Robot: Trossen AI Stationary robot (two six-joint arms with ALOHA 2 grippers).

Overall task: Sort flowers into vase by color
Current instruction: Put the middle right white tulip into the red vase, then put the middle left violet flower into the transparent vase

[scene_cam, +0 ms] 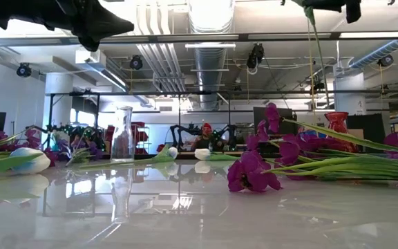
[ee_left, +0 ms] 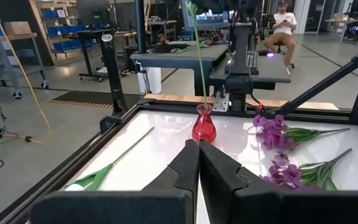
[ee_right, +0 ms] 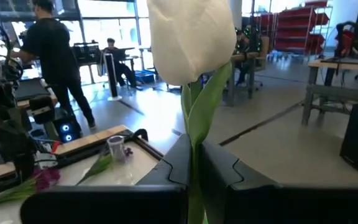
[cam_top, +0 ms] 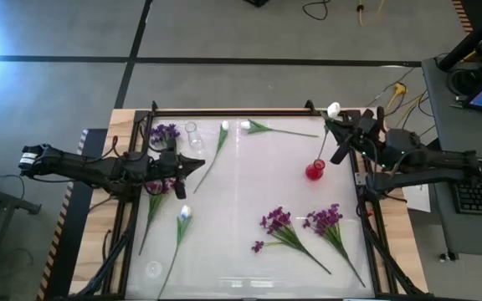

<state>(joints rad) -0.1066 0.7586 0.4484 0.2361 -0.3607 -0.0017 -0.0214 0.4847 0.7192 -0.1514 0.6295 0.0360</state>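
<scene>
My right gripper (cam_top: 336, 127) hangs over the table's far right corner, shut on a white tulip whose bud (cam_top: 333, 109) stands above the fingers. The tulip's thin stem (ee_left: 199, 56) drops into the red vase (cam_top: 315, 171). My left gripper (cam_top: 196, 165) is shut on nothing, held above the table's left side and pointing at the red vase (ee_left: 204, 127). A clear glass vase (cam_top: 192, 132) stands at the far left. White tulips (cam_top: 224, 127) (cam_top: 184, 214) and purple clusters (cam_top: 276, 221) (cam_top: 325, 219) lie flat on the table. My right gripper pinches the tulip's stem just under the bud (ee_right: 194, 134) between its two fingers. The fingers come level from the table's right side and lie across the stem. The bud stands upright above them; the stem hangs down with its lower end in the red vase's mouth (ee_left: 202, 108).
A purple cluster (cam_top: 164, 132) lies beside the clear vase, another (cam_top: 159, 186) under my left arm. A black frame (cam_top: 241, 113) rims the glossy white table. People (ee_right: 51, 56) and other workstations show in the room beyond.
</scene>
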